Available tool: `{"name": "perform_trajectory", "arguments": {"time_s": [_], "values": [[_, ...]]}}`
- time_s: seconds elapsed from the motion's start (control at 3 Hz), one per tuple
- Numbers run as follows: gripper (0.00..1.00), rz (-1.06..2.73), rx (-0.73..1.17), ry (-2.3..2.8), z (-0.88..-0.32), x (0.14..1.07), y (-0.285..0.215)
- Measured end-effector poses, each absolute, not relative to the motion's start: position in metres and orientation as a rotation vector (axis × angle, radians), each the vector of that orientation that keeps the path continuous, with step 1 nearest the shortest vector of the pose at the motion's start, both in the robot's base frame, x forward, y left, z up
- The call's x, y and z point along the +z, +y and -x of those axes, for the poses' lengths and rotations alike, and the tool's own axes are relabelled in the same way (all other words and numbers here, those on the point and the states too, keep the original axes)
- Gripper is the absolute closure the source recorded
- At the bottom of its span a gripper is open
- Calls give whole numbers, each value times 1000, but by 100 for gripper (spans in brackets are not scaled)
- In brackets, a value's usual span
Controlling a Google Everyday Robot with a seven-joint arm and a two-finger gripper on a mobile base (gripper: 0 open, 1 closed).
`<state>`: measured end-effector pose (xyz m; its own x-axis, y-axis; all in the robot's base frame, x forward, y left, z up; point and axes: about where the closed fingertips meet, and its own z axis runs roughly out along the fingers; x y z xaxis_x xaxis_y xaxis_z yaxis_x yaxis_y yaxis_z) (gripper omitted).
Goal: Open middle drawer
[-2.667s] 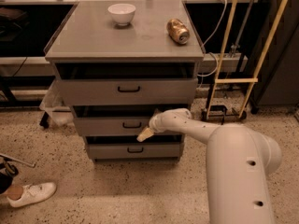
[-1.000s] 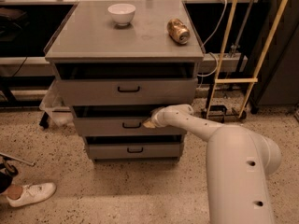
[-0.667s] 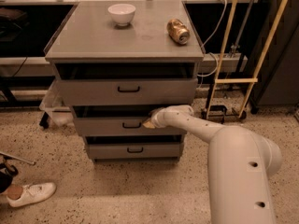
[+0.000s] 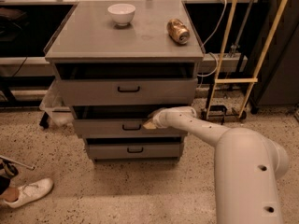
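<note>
The grey cabinet point(image 4: 93, 41) has three drawers stacked under its top. The middle drawer point(image 4: 100, 129) has a low grey front with a small black bracket handle point(image 4: 131, 127) at its centre. It stands slightly out, with a dark gap above it. My gripper point(image 4: 150, 123) is at the top edge of this drawer's front, just right of the handle, reaching in from the right on the white arm point(image 4: 205, 129). The taller top drawer point(image 4: 93, 92) and the narrow bottom drawer point(image 4: 112, 150) sit above and below it.
A white bowl point(image 4: 121, 13) and a brass-coloured can point(image 4: 178, 31) lying on its side rest on the cabinet top. A yellow wooden frame point(image 4: 232, 80) and cables stand to the right. A white shoe point(image 4: 29, 193) lies on the speckled floor at left.
My gripper moved from below the middle drawer's handle to the drawer's top edge right of the handle, and has held there for the last second. The middle drawer has slid out slightly.
</note>
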<state>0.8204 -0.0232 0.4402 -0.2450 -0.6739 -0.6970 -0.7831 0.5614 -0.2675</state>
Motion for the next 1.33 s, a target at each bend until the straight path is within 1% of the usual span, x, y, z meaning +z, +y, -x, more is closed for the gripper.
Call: {"name": "perform_trajectory", "arguments": {"time_s": [0.33, 1.33], "values": [[100, 1133, 134, 1969, -794, 441, -41], [100, 1143, 139, 1961, -786, 442, -39]]}}
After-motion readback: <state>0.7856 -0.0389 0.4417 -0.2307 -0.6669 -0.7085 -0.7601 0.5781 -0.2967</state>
